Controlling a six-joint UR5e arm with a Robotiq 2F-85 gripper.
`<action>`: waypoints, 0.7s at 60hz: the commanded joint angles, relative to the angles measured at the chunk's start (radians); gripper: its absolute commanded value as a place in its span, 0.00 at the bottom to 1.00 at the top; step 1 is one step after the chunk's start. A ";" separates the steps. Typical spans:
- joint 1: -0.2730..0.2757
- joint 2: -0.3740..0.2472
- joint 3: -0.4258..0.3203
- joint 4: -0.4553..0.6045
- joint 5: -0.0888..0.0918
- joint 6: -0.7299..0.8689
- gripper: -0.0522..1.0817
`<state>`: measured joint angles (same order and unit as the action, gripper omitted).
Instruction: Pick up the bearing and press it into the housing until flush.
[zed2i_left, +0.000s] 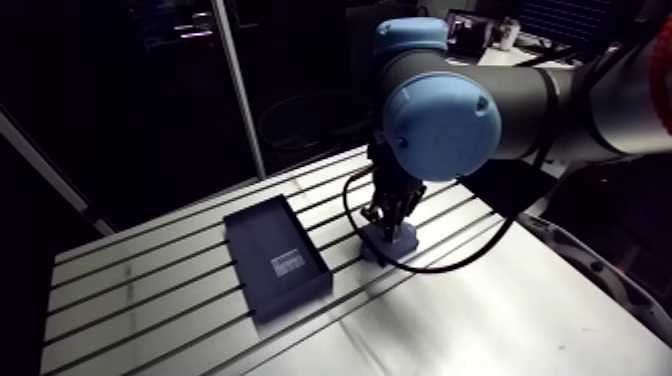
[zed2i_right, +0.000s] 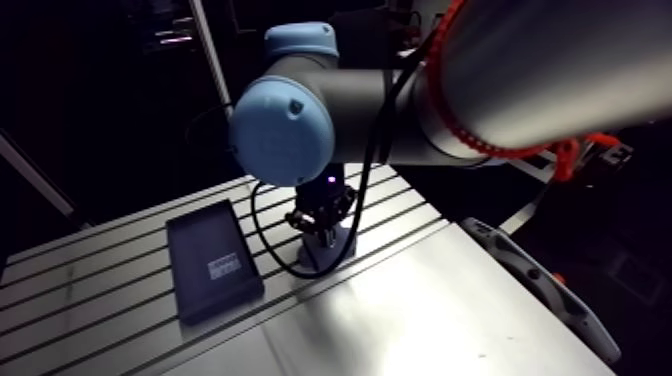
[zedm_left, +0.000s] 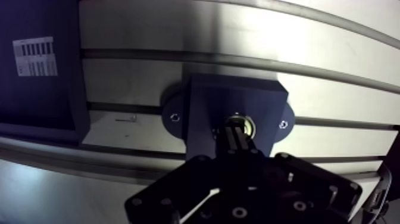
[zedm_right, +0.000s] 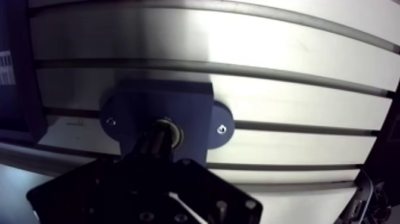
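My pincer (zedm_left: 234, 128), closed on nothing, pushes the bearing (zedm_left: 250, 126) already sitting in the housing (zedm_left: 238, 98); only seating it flush seems left.

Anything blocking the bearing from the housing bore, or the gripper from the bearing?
Nothing visible. The bearing sits at the bore of the housing, and the gripper, fingers shut, is right on it. The dark tray lies beside the housing, apart.

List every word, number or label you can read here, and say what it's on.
White label on the dark flat rectangular box: rows of printed marks, too blurred to read.
Dark blue plastic housing: no text visible.
No other writing shows.
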<state>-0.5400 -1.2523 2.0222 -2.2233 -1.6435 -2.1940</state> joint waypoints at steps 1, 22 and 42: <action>0.000 -0.003 -0.003 0.000 0.000 -0.002 0.85; 0.000 -0.024 -0.004 0.003 -0.002 -0.002 0.85; 0.001 -0.058 -0.009 0.019 -0.004 0.001 0.13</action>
<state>-0.5392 -1.2902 2.0169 -2.2142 -1.6453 -2.1956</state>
